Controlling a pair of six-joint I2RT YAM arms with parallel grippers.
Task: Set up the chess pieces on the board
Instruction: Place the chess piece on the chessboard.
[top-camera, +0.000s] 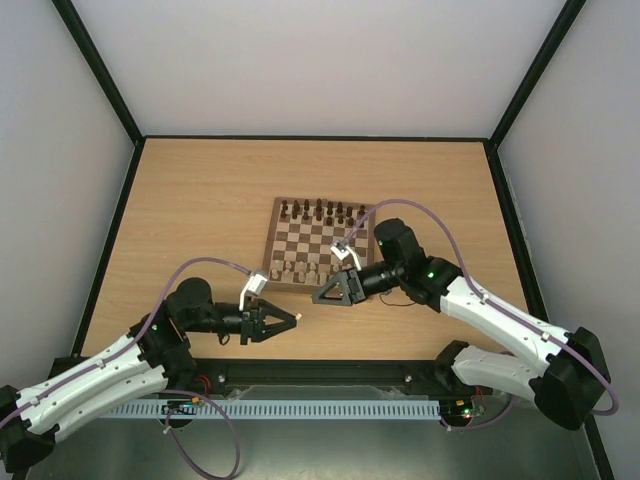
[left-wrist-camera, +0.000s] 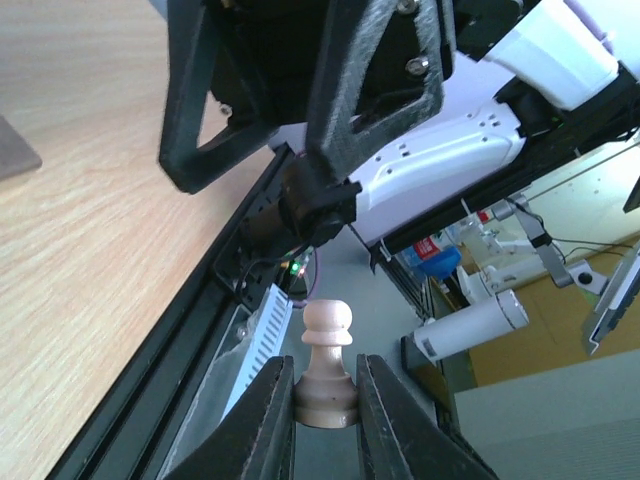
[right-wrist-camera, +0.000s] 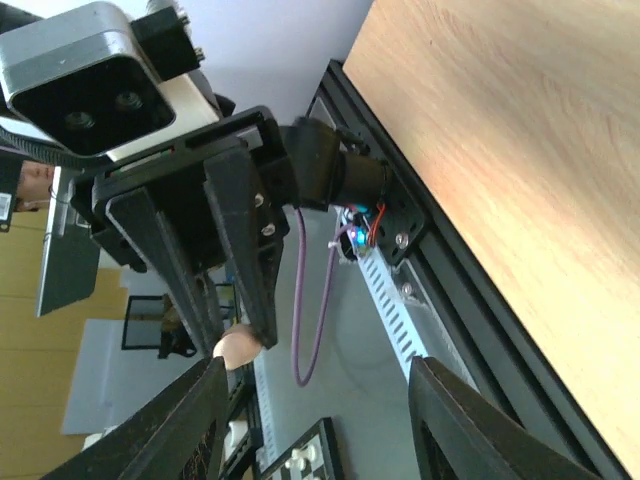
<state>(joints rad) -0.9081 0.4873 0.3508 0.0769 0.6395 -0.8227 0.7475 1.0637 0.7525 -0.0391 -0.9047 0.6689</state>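
Note:
My left gripper (top-camera: 287, 318) hangs over the table's near edge, shut on a pale beige pawn (left-wrist-camera: 327, 345) by its base, with the head sticking out past the fingertips. In the top view the pawn (top-camera: 297, 317) points right. My right gripper (top-camera: 318, 294) faces it from just beyond, open, with nothing between its fingers (right-wrist-camera: 190, 430). The right wrist view shows the left gripper (right-wrist-camera: 235, 340) with the pawn's (right-wrist-camera: 237, 347) head at its tips. The board (top-camera: 283, 245) lies mid-table. Several pale chess pieces (top-camera: 295, 270) stand on its near rows.
Dark brown pieces (top-camera: 325, 210) line the board's far row. The black frame rail (top-camera: 320, 372) runs along the table's near edge under both grippers. Walls close in the table at left, right and back.

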